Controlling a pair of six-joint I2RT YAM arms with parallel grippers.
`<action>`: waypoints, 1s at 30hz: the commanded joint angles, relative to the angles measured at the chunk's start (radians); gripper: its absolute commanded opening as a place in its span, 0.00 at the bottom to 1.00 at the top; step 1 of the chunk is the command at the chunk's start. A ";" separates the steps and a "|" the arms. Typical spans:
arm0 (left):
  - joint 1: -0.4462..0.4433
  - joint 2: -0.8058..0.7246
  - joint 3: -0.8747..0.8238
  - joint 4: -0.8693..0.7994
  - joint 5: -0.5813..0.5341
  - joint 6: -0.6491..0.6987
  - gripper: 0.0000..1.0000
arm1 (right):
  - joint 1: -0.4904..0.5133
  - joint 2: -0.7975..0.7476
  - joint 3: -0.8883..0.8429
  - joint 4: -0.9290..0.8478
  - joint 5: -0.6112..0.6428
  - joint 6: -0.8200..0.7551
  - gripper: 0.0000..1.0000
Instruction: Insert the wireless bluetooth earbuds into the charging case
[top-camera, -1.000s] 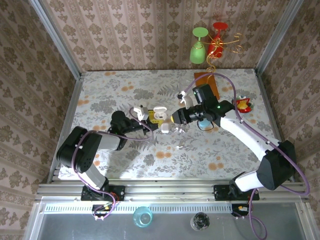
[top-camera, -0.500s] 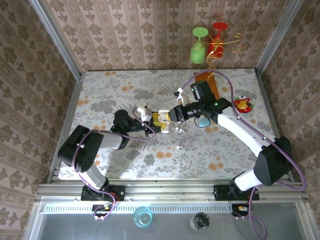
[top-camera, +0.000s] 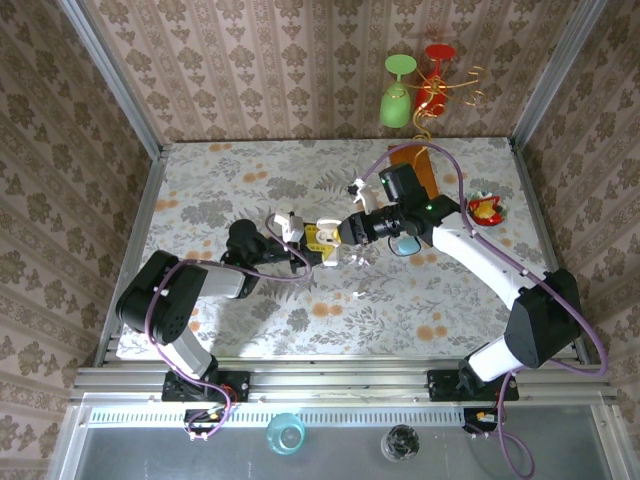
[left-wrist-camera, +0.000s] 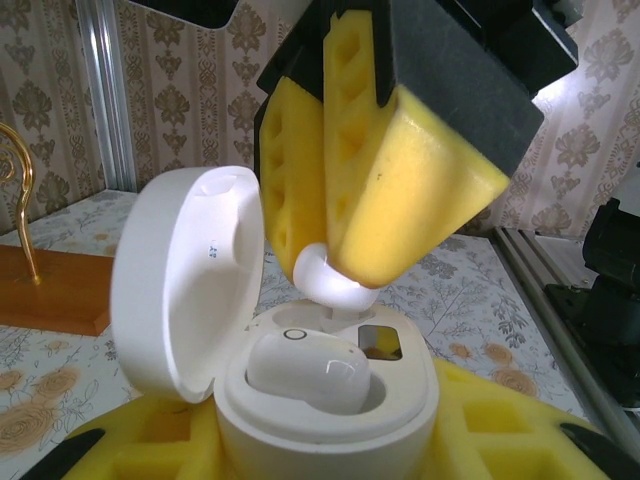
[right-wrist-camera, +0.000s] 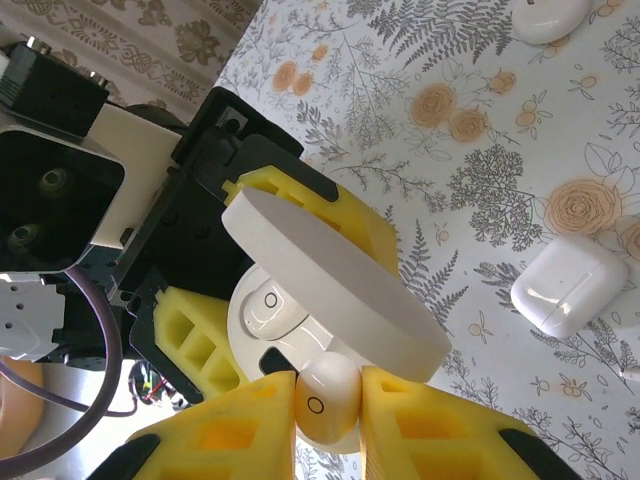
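My left gripper (left-wrist-camera: 330, 445) is shut on a round white charging case (left-wrist-camera: 330, 425), held upright with its lid (left-wrist-camera: 185, 280) swung open. One white earbud (left-wrist-camera: 305, 372) sits in the case's near slot. My right gripper (right-wrist-camera: 328, 425) is shut on a second white earbud (right-wrist-camera: 328, 400), its yellow pads (left-wrist-camera: 400, 190) holding it right over the other slot, touching or almost touching the case top. In the top view the two grippers (top-camera: 305, 242) (top-camera: 340, 233) meet at mid-table around the case (top-camera: 325, 224).
A white rectangular case (right-wrist-camera: 568, 285) and a white pebble case (right-wrist-camera: 545, 18) lie on the flowered cloth. A teal case (top-camera: 405, 245) lies under the right arm. A wooden stand (top-camera: 420, 165) with hanging glasses and a red toy (top-camera: 487, 208) are at the back right.
Over the last second my right gripper moved left with the earbud, onto the open case in the left gripper. In the last half second almost nothing moved.
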 joint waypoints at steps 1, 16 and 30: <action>-0.002 -0.008 0.020 0.030 -0.006 0.008 0.26 | -0.006 0.013 -0.001 -0.032 0.022 -0.022 0.23; 0.007 0.006 0.017 0.030 -0.026 0.028 0.26 | -0.052 -0.093 -0.043 0.073 -0.054 0.028 0.52; 0.001 0.010 0.007 0.028 -0.090 0.039 0.26 | -0.038 0.015 0.049 0.164 -0.087 0.077 0.70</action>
